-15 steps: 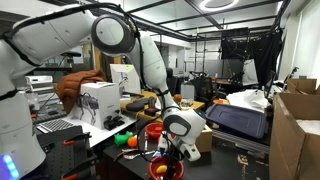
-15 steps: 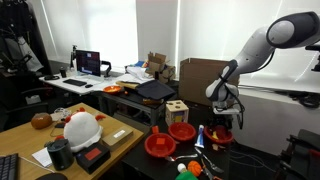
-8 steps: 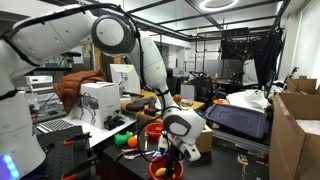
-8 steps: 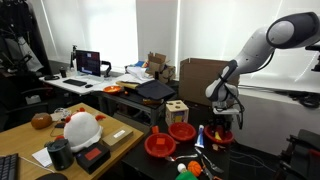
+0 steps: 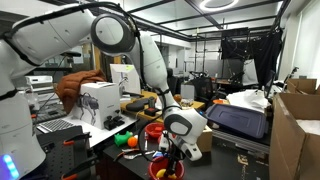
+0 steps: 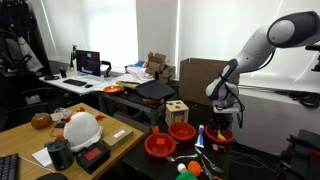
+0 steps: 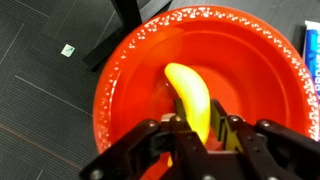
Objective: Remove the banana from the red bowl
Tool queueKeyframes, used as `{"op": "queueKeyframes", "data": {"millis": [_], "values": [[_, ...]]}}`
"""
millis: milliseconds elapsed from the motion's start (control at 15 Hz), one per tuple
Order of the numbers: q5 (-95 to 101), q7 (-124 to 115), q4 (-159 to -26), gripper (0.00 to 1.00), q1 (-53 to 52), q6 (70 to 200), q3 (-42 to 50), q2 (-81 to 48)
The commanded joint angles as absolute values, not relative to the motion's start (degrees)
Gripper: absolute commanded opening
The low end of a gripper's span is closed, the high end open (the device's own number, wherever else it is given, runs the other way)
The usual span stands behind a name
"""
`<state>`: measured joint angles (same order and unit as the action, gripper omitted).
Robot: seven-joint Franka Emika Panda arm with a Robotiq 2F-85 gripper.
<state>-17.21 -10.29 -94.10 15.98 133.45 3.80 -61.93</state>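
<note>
Pincer [image 7: 205,124] clamped on one banana [image 7: 188,90] (bright yellow, curved) inside one red bowl [image 7: 125,75]

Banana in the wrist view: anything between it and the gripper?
Nothing visible. The gripper straddles the near end of the banana inside the red bowl; no other item shows in the bowl. The fingers are closed on it.

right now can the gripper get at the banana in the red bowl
Yes: in the wrist view the gripper is in the red bowl, a finger closed on either side of the banana, nothing between.
</note>
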Motion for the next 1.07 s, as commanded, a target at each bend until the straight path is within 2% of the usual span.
{"op": "queueKeyframes", "data": {"millis": [0,667,1000], "values": [[-17.58,-7.72,-98.24,0.07,17.07,130.96,3.90,-55.73],[-12.47,4.00,-110.11,0.07,15.37,117.14,4.63,-35.17],[-5.35,9.64,-110.38,0.07,11.75,112.80,3.60,-31.47]]}}
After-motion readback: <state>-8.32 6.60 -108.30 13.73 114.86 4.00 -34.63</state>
